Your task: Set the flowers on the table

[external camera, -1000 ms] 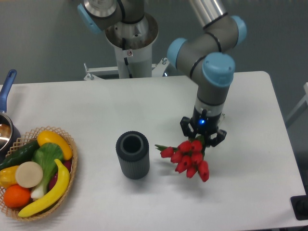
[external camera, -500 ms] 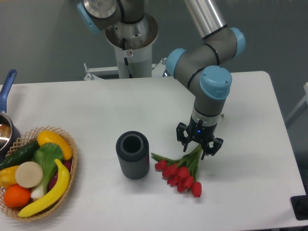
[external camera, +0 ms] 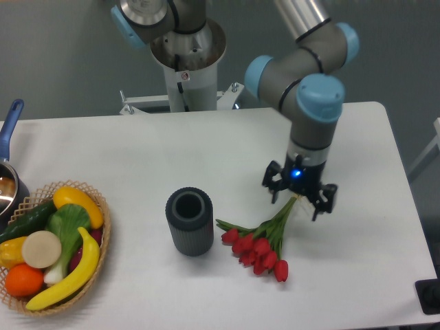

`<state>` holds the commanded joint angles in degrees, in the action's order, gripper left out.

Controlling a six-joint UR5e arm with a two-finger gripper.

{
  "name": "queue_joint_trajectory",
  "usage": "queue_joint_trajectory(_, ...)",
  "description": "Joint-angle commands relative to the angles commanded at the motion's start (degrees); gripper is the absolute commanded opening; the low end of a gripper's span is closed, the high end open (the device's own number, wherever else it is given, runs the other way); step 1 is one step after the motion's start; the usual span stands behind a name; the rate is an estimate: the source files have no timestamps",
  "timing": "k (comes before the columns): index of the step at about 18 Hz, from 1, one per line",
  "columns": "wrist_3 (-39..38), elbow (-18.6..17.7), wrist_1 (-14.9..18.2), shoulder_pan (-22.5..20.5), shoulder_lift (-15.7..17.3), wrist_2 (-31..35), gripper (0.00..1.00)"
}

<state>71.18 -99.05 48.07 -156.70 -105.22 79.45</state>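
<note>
Since half a second ago the gripper [external camera: 300, 196] has shifted to the right and a little up, while the flowers [external camera: 260, 243] lie where they were, on the table [external camera: 130, 148] just right of the vase. A second ago the bunch was higher and closer under the gripper; now the red heads rest flat on the white top, pointing down and to the left, with the green stems running up toward the gripper.

Around the bunch: a dark grey ribbed vase [external camera: 189, 221] stands upright just left of the tulip heads, close to the leftmost leaf but apart from it. Far to the left a round wicker basket [external camera: 100, 233] holds a banana, a cucumber, a yellow pepper, an orange and other produce. At the left edge a pot with a blue handle [external camera: 9, 124] is partly cut off. Behind the table stands the robot's grey base column [external camera: 187, 55]. A dark object [external camera: 430, 296] shows at the lower right corner, past the table's edge. Nothing lies between the gripper and the flowers.

The arm reaches down from the upper right, its wrist with the blue cap [external camera: 320, 97] directly above the gripper, which points down at a slight tilt with a blue light lit on its body. Its fingers are spread apart, straddling the upper ends of the stems without clamping them; whether a fingertip touches a stem cannot be told
</note>
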Motion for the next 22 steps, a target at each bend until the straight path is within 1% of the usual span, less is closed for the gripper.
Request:
queue_joint_trajectory(3,5.97,-0.88,0.53,-2.12,2.30,0.36,1.00)
queue_joint_trajectory(5,9.31,-0.53,3.07,-2.82,3.88,1.58,1.00)
queue_joint_trajectory(8,16.86,-0.88,6.15,-4.66,6.42,6.06,1.00)
queue_joint_trajectory(10,20.03,-0.88,8.69,-5.98,8.45,6.25,1.00)
queue_joint_trajectory(14,25.31,-0.53,12.48,-9.67,10.74,6.25,1.00)
queue_joint_trajectory(17,29.62,-0.62,13.19,-10.82,11.79,6.07,1.00)
queue_joint_trajectory(19,29.80,-1.06,13.45,-12.40,12.67,5.11,1.00)
queue_joint_trajectory(22,29.80,-1.06,13.89,-12.84,12.76,3.43,1.00)
